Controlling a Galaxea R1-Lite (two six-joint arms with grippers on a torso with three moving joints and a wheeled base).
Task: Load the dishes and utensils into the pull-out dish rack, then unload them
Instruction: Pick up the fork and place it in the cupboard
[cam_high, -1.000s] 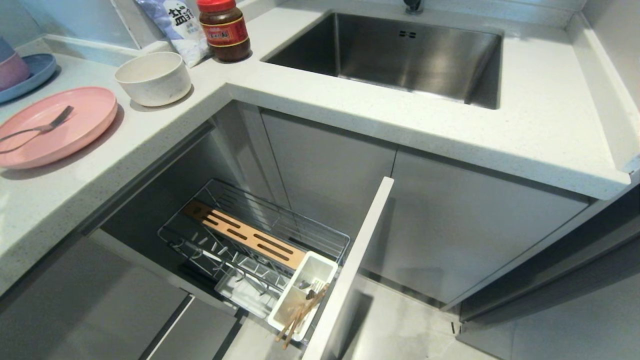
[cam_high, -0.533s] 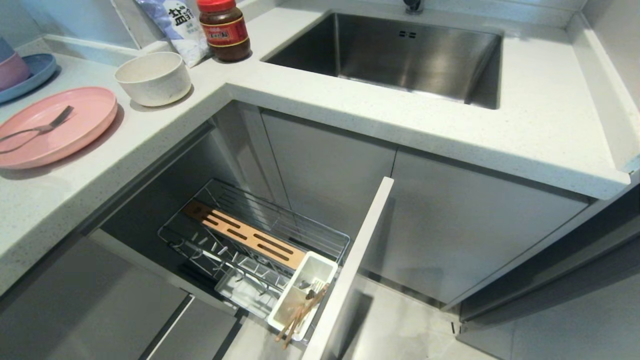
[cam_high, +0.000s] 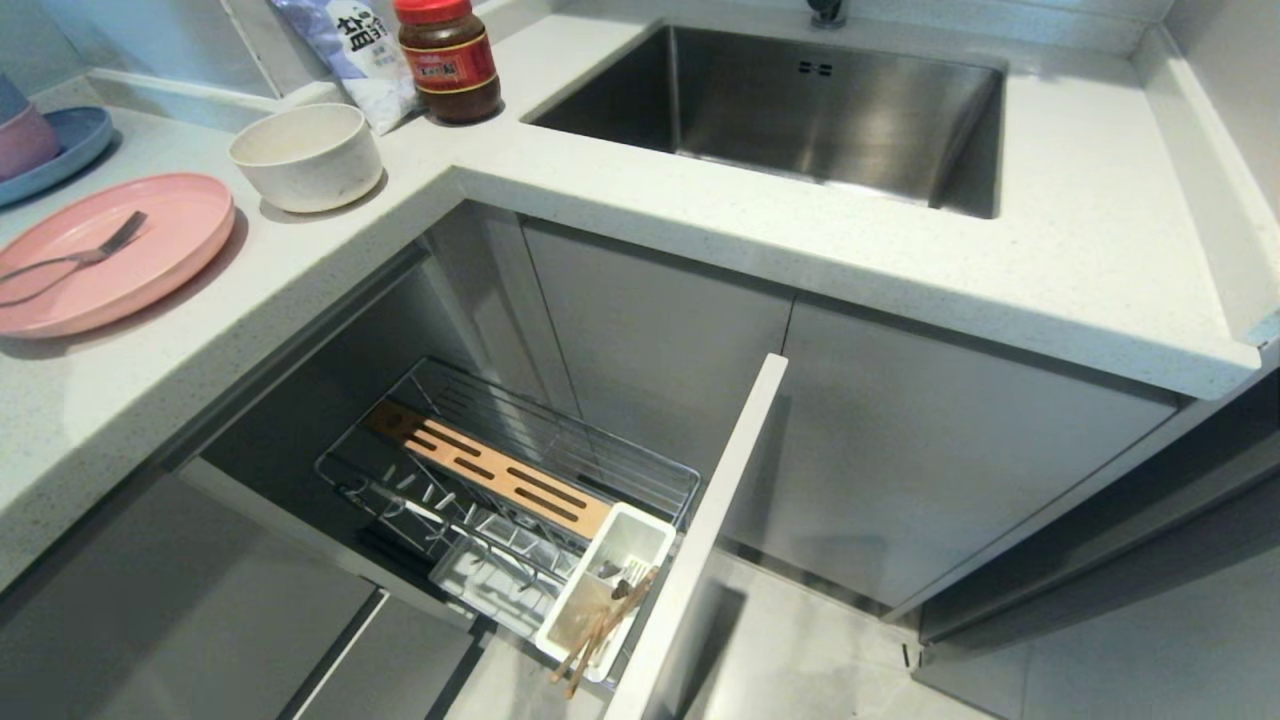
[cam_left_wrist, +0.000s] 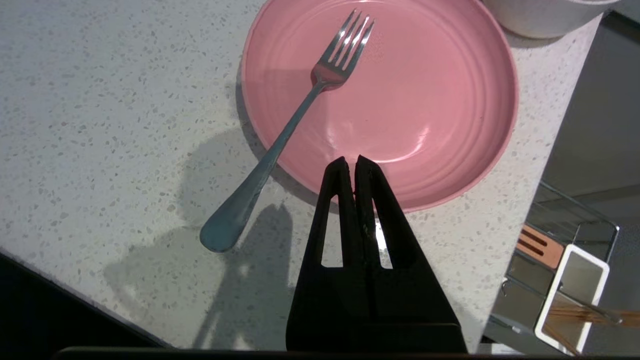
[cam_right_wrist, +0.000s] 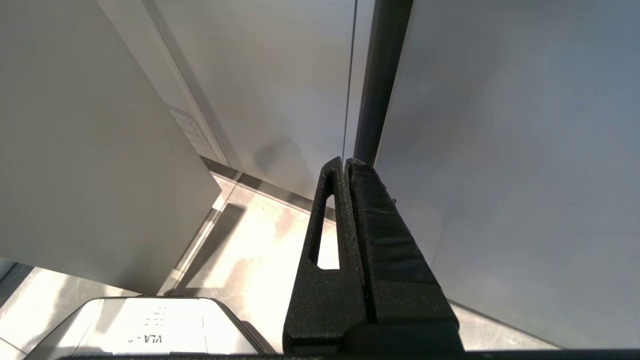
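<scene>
Faintly readable on the bag (cam_high: 350, 45) behind the bowl (cam_high: 306, 155): a Chinese character for salt; jar (cam_high: 448, 60) label illegible. Left hand (cam_left_wrist: 351, 167) pressed shut, empty, hovering over the plate (cam_left_wrist: 425, 100) rim on the tabletop (cam_left_wrist: 100, 100), fork (cam_left_wrist: 295, 115) alongside. Chopsticks (cam_high: 600, 630) down in the rack (cam_high: 520, 480) tray. Right hand (cam_right_wrist: 345, 167) shut, pointing at cabinet fronts (cam_right_wrist: 500, 150).

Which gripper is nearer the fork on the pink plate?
Left. The left gripper, shut, hovers over the pink plate's rim beside the fork. The right gripper, shut, is down by cabinet panels, with no fork in its view.
</scene>
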